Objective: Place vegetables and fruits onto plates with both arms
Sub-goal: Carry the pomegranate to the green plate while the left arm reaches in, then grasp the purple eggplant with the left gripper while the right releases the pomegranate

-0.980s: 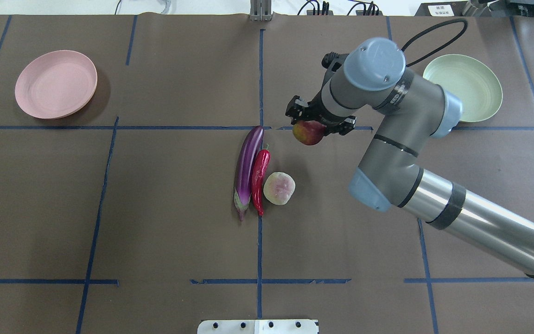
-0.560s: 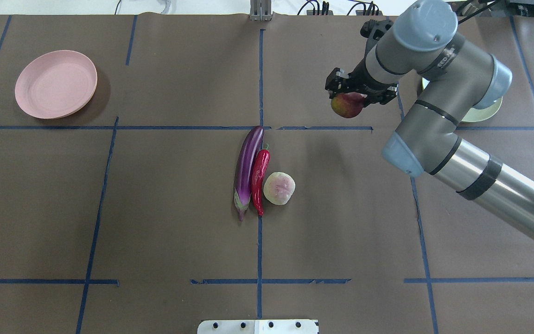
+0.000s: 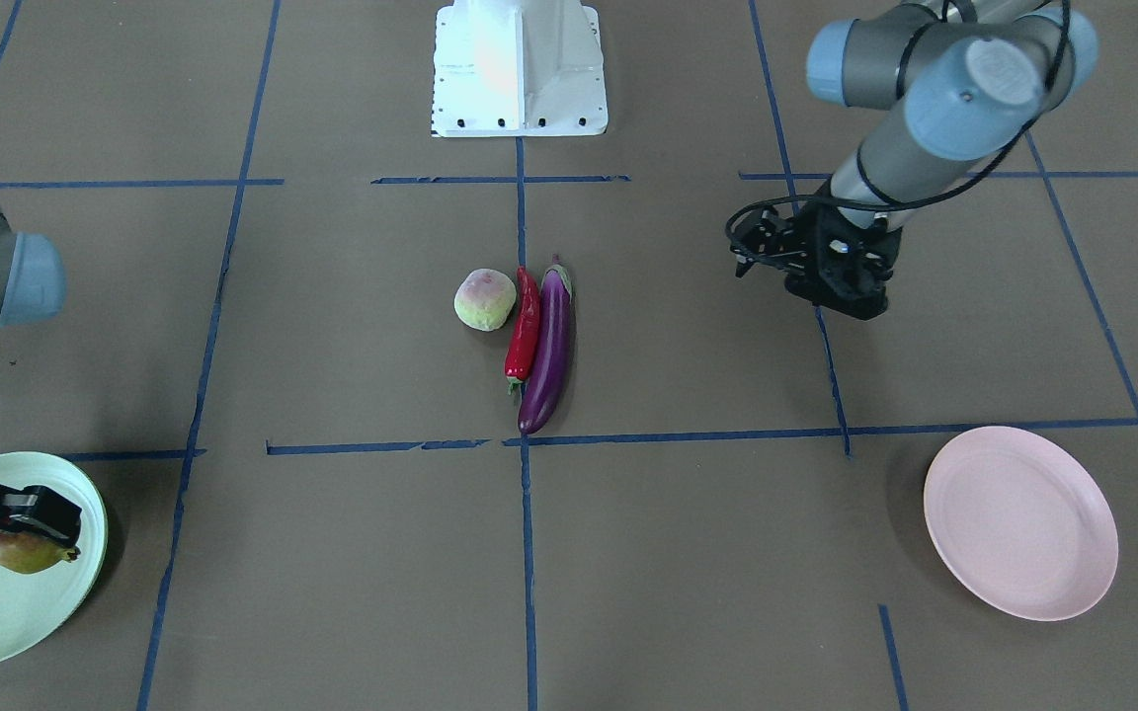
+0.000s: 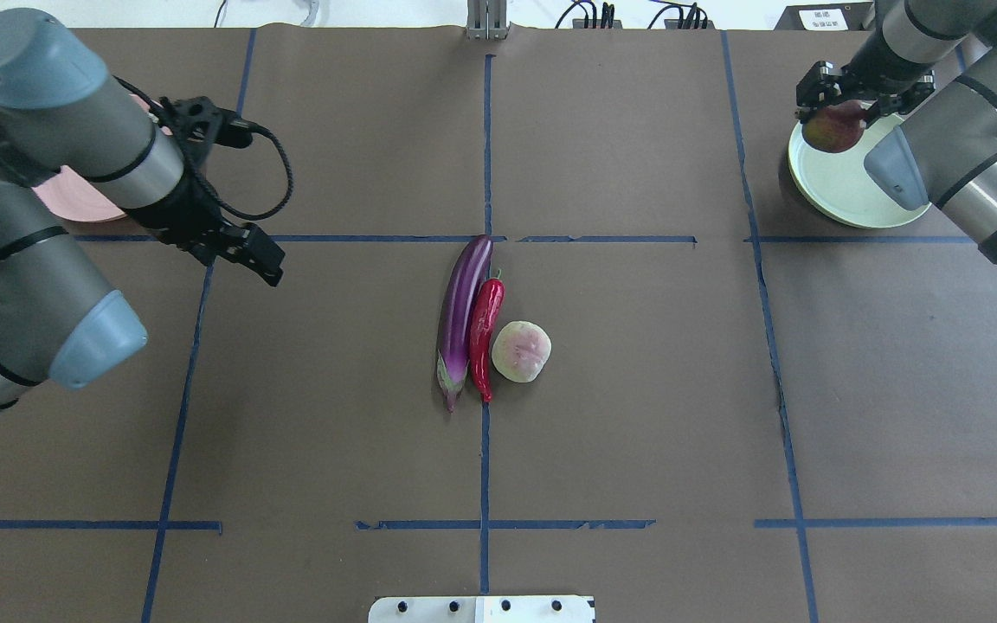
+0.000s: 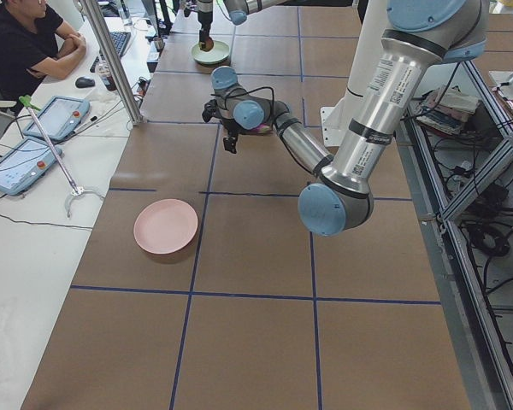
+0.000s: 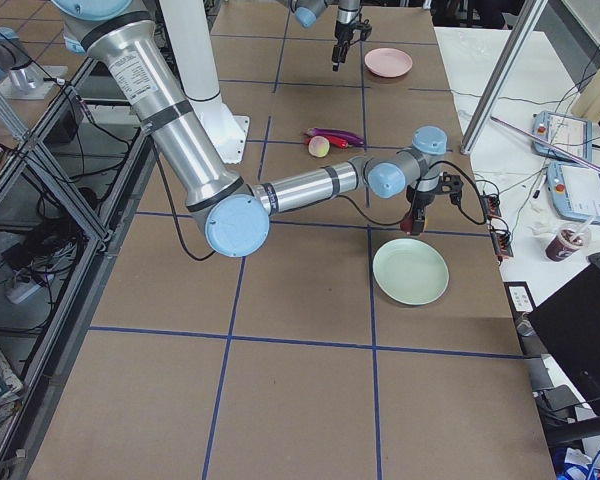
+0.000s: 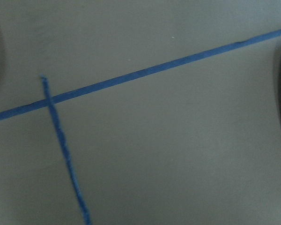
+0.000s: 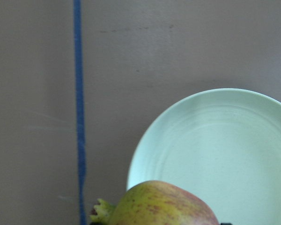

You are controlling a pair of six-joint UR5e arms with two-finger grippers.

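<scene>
My right gripper (image 4: 840,108) is shut on the red-and-yellow-green pomegranate (image 4: 833,128) and holds it over the near-left rim of the pale green plate (image 4: 849,186). The right wrist view shows the pomegranate (image 8: 164,206) above the plate (image 8: 234,150). The purple eggplant (image 4: 462,307), red chili (image 4: 485,333) and pale green fruit (image 4: 521,350) lie side by side at the table's centre. My left gripper (image 4: 266,264) hangs open and empty over bare table, left of the eggplant. The pink plate (image 3: 1020,521) sits far left, mostly hidden by my left arm in the overhead view.
Blue tape lines (image 4: 485,147) divide the brown table cover. The white base block (image 3: 520,69) stands at the robot's edge. A person sits at a side desk with tablets (image 5: 56,111) beyond the table's end.
My right arm has carried the pomegranate from near the centre out to the right, over the green plate. My left arm has come into view at the left, covering the pink plate.
</scene>
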